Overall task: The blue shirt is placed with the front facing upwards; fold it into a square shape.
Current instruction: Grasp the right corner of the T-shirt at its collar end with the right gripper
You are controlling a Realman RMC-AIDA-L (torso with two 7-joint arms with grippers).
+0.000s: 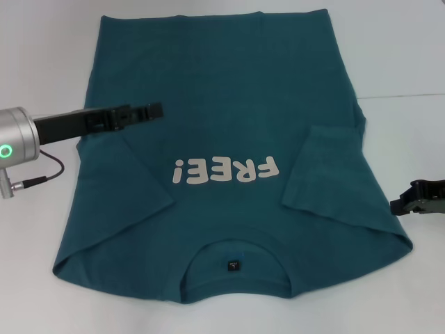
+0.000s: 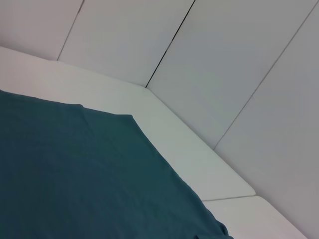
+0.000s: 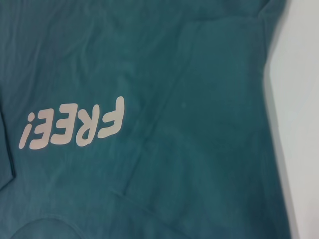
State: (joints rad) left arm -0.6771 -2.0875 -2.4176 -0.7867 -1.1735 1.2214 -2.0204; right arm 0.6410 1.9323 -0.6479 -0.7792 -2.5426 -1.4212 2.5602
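Your blue shirt [image 1: 229,125] lies flat on the white counter [image 1: 410,125], front up, collar nearest the robot and hem at the far edge. Both short sleeves are already turned in over the body, so the outline is close to a tall rectangle that flares a little toward the shoulders. The white "FREE!" lettering [image 1: 226,169] sits across the chest, and a small dark neck tag [image 1: 233,264] shows inside the collar.

Expect it to handle as light, limp cotton knit: it will drape and sag from any point you lift, and a single pinch will drag the layers out of line. The cloth looks matte and slightly fuzzy, so it probably grips the counter rather than sliding. The printed letters look smoother and a touch stiffer than the fabric around them. Your best holds, I judge, are the doubled edges: the two shoulder corners near you, or the two hem corners far off, taken together so the fold stays square.

The left claw [image 1: 154,110] hovers over the shirt's left side above the folded sleeve, reaching inward; its black fingers are spread wide and carry nothing. The right claw [image 1: 403,203] sits off the cloth at the right edge of the counter, just beside the shoulder; you cannot tell whether it is open.
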